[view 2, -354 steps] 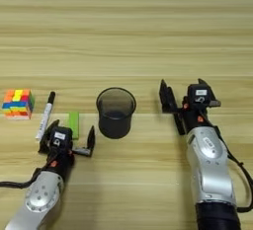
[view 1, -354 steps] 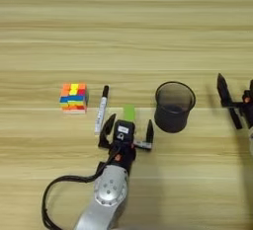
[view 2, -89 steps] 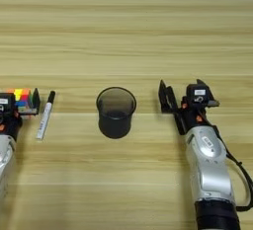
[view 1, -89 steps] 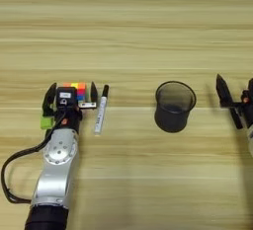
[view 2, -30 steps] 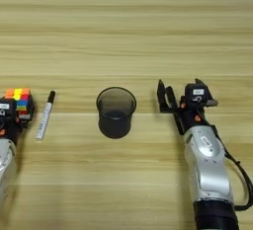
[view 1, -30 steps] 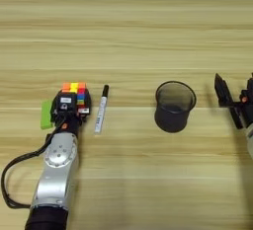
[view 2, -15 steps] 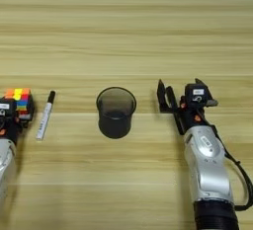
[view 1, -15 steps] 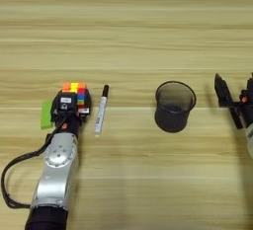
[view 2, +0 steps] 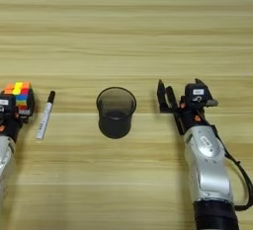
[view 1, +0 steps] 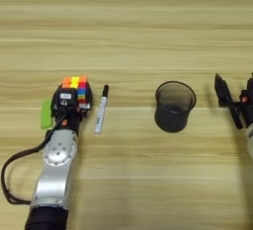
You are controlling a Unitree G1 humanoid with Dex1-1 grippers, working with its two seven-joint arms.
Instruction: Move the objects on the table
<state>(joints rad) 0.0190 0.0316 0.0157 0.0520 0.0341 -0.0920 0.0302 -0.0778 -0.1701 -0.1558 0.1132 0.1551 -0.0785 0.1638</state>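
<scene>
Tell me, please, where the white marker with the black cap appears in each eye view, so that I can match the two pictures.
Left eye view: the white marker lies left of centre, right of the puzzle cube.
Right eye view: it lies near the left edge.
Shared landmark: the black mesh cup, to the marker's right in both.

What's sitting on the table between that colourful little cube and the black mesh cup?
Only the white marker with black cap lies between the small multicoloured puzzle cube and the black mesh cup; the rest is bare light-wood table. Both eye views show it.
</scene>
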